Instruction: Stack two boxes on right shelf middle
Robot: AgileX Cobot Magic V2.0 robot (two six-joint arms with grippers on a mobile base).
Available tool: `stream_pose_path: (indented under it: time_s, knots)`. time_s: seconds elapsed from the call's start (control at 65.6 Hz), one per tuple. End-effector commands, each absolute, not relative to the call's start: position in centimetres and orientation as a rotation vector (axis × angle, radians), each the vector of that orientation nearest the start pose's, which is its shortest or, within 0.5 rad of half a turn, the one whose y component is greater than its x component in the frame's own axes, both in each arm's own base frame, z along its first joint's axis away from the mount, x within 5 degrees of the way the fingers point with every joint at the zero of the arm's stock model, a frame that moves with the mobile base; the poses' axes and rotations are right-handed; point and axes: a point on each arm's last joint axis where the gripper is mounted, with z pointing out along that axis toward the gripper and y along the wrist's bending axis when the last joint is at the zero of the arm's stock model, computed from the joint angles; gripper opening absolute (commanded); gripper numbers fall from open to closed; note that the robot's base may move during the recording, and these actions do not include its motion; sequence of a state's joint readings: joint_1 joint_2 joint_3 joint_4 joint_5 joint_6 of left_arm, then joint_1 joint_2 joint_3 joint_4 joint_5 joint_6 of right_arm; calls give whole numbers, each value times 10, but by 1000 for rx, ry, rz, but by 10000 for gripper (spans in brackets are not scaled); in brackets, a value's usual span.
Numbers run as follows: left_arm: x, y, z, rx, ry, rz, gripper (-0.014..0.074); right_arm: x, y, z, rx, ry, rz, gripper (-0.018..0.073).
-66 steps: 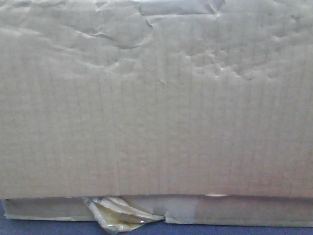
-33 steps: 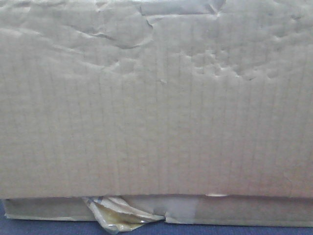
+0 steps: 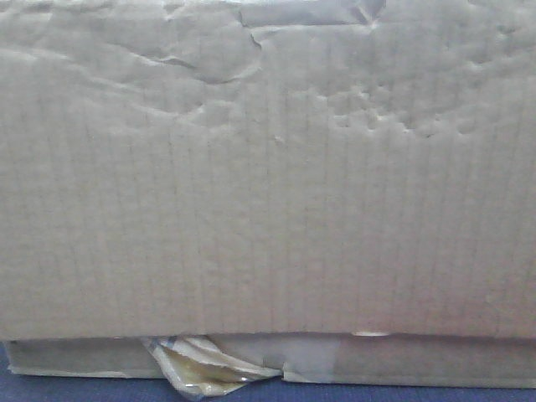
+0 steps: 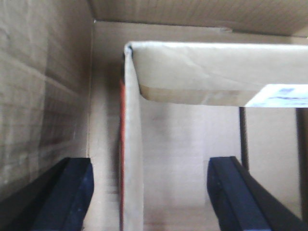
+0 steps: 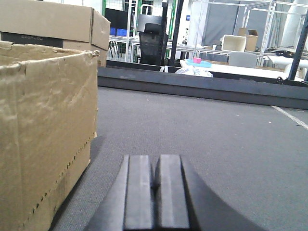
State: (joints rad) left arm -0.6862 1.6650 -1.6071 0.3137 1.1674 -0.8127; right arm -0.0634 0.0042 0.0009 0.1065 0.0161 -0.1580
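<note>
Creased corrugated tall box [image 3: 268,184] above flat box [image 3: 419,360], yellowish tape [image 3: 201,373] peeling

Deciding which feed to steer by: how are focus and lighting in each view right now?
Front view: hazy, low-contrast, filled by the tall box; only the peeling tape stands out. Left wrist view: close and soft, the left gripper dark and blurred, a white label blown out. Right wrist view: sharpest, evenly lit; the right gripper slightly soft.
</note>
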Motion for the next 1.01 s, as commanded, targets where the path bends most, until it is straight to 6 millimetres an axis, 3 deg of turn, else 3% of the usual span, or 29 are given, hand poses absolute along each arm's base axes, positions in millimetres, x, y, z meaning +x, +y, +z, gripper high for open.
stream_pose_path:
  time_s: [0.0,0.259,0.381,0.564,0.716,0.899,0.991]
  knots:
    - [289,-205,365,-88,2575,-112,409,56,-4,214,9,1477,-98,-169]
    - [288,-202,425,-46,2426,-189,409,56,-4,214,9,1477,-98,-169]
    - [276,-192,453,-5,2348,-229,409,56,-4,214,9,1477,-98,-169]
    - [260,-171,473,23,2272,-183,409,56,-4,214,9,1477,-98,-169]
    - [260,-155,464,-7,2291,-120,409,56,-4,217,11,1446,-102,-169]
    - [271,-144,432,-62,2409,-76,409,52,-6,233,37,1264,-109,-169]
    - [275,-138,420,-84,2449,-46,409,52,-5,235,32,1301,-104,-169]
